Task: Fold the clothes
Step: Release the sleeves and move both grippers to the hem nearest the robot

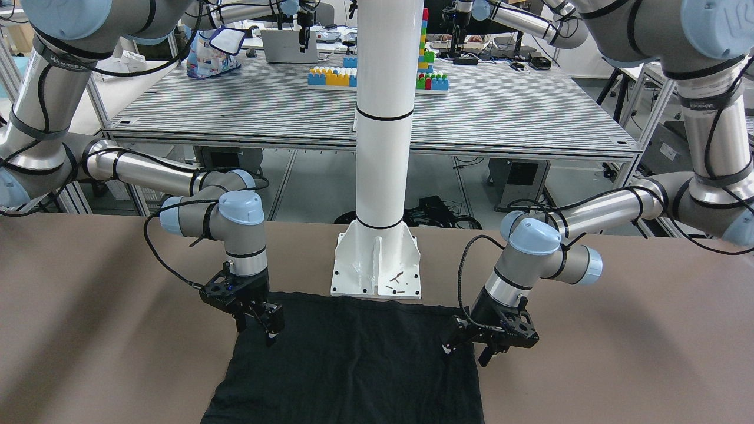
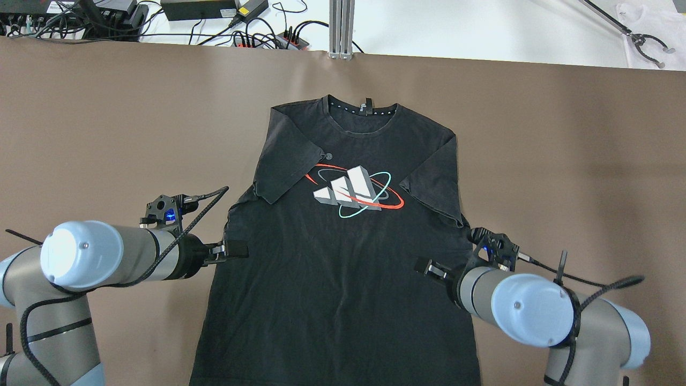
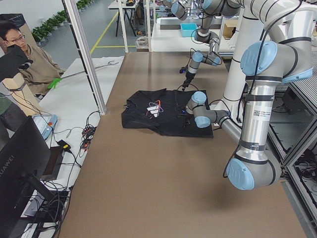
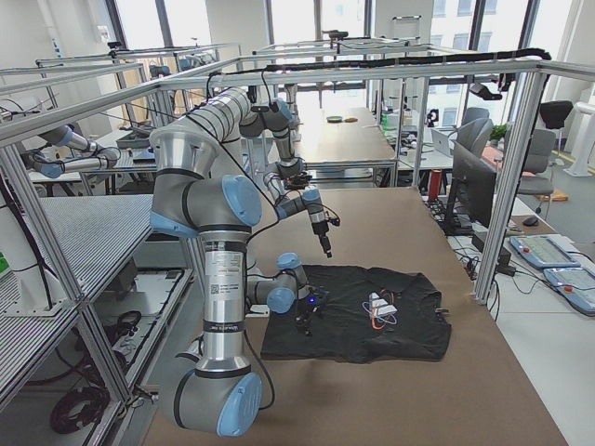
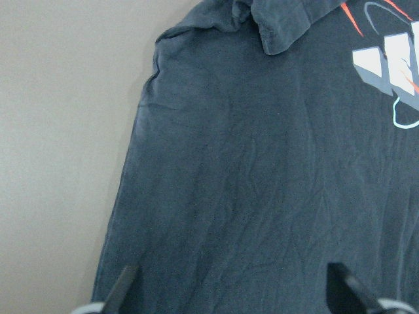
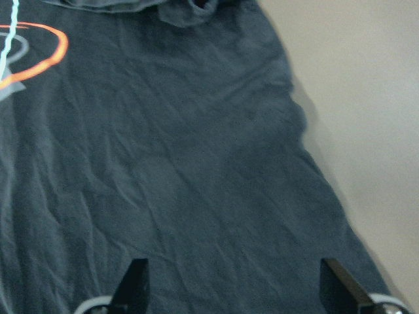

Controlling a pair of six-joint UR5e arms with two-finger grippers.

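A black T-shirt [image 2: 343,279] with a white, red and teal logo [image 2: 353,193] lies flat, face up, on the brown table [image 2: 107,118], collar far from me. Both sleeves [image 2: 284,166] are folded in onto the chest. My left gripper [image 2: 236,251] is open and empty, low over the shirt's left side edge. My right gripper [image 2: 429,266] is open and empty over the right side edge. The left wrist view shows the left gripper [image 5: 232,291] with fingers wide apart above the cloth [image 5: 262,163]. The right wrist view shows the same for the right gripper [image 6: 232,281] above the cloth [image 6: 163,163].
The white pillar base [image 1: 377,265] stands at the table's near edge, between my arms, close to the shirt's hem [image 1: 365,306]. Cables and power strips [image 2: 214,21] lie beyond the far edge. An operator [image 3: 20,54] sits past the table's far side.
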